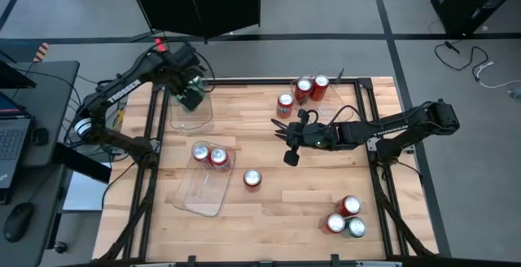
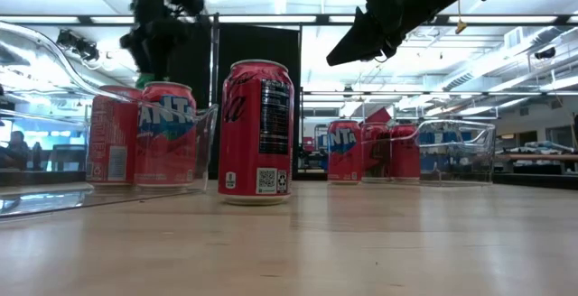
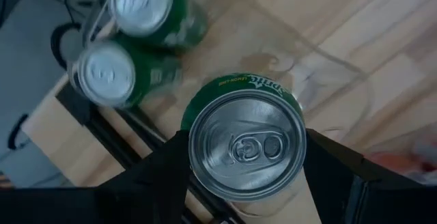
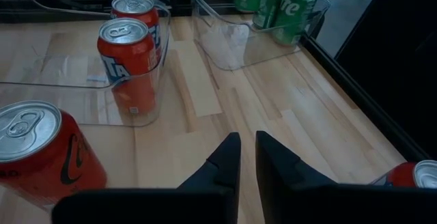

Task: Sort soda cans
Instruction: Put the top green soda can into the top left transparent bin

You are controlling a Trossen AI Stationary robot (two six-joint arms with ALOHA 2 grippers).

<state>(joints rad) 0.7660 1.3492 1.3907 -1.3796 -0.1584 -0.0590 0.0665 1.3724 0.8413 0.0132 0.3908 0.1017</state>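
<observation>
Green can (image 3: 246, 138), rigid but slick, sits clamped between left gripper (image 3: 247, 183) fingers; right gripper (image 4: 247, 157) fingers nearly together, empty.

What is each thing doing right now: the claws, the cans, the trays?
left gripper: shut on a green can, at the far tray.
held green can: upright, gripped by its sides.
two green cans: standing in the far tray.
right gripper: almost shut, empty, above the table.
lone red can: upright, outside any tray.
two red cans: upright in the near tray.
</observation>
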